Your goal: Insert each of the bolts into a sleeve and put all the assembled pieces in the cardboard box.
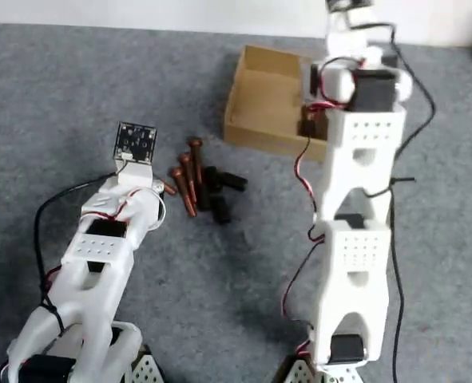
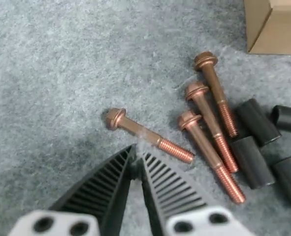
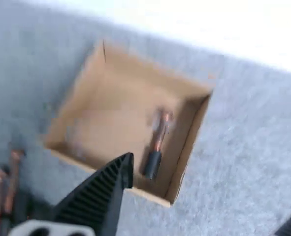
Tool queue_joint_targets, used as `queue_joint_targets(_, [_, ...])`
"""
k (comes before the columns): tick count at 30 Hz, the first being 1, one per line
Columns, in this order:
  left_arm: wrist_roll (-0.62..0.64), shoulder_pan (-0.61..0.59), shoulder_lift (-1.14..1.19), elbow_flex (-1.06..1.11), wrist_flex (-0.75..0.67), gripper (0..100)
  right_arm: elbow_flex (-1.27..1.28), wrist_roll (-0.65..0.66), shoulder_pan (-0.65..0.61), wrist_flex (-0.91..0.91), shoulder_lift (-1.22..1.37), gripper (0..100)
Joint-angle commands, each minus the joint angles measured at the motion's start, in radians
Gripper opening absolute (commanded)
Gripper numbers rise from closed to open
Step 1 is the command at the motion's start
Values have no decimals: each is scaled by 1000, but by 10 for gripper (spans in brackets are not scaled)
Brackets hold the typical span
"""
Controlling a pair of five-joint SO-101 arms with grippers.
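Bolts: four loose copper-coloured metal bolts point(image 2: 212, 129), flange-headed and thread-tipped, are counted on the grey felt mat point(image 2: 51, 73).
Sleeves: four smooth black cylindrical sleeves point(image 2: 253, 161) are laid just beside them.
Box: one sleeved bolt point(image 3: 156, 142) is seen inside the square brown cardboard box point(image 3: 106, 108).
Left gripper point(image 2: 136, 156): ribbed fingers are pressed together, empty, near one bolt.
Right gripper point(image 3: 211, 191): spread wide above the box.

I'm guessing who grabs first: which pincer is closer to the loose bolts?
Left. The left pincer is beside the loose bolts; the right pincer is by the cardboard box.
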Motion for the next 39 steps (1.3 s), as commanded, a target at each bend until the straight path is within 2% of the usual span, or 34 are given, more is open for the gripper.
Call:
queue_joint_targets(1, [6, -13, -2, -53, -21, 7, -93, -15, -105, 25, -196, 453])
queue_joint_targets(5, [48, -41, -2, -53, -20, 7, 189, -17, -237, 25, -415, 414])
queue_joint_targets(11, [54, -50, -8, -53, -20, 7, 941, -3, -433, 15, -774, 371])
queue_joint_targets(14, [54, -50, -8, -53, -20, 7, 1305, 91, -504, -70, -917, 371])
queue_joint_targets(19, [54, -50, -8, -53, -18, 7, 1802, 212, -452, -389, -1084, 371])
queue_joint_targets(23, [54, -50, -8, -53, -18, 7, 2077, 278, -420, -610, -1102, 371])
queue_joint_targets(29, [54, -50, -8, -53, -18, 7, 2244, 301, -420, -845, -1058, 369])
queue_joint_targets(39, [54, -47, -8, -53, -18, 7, 2107, 299, -406, -951, -699, 369])
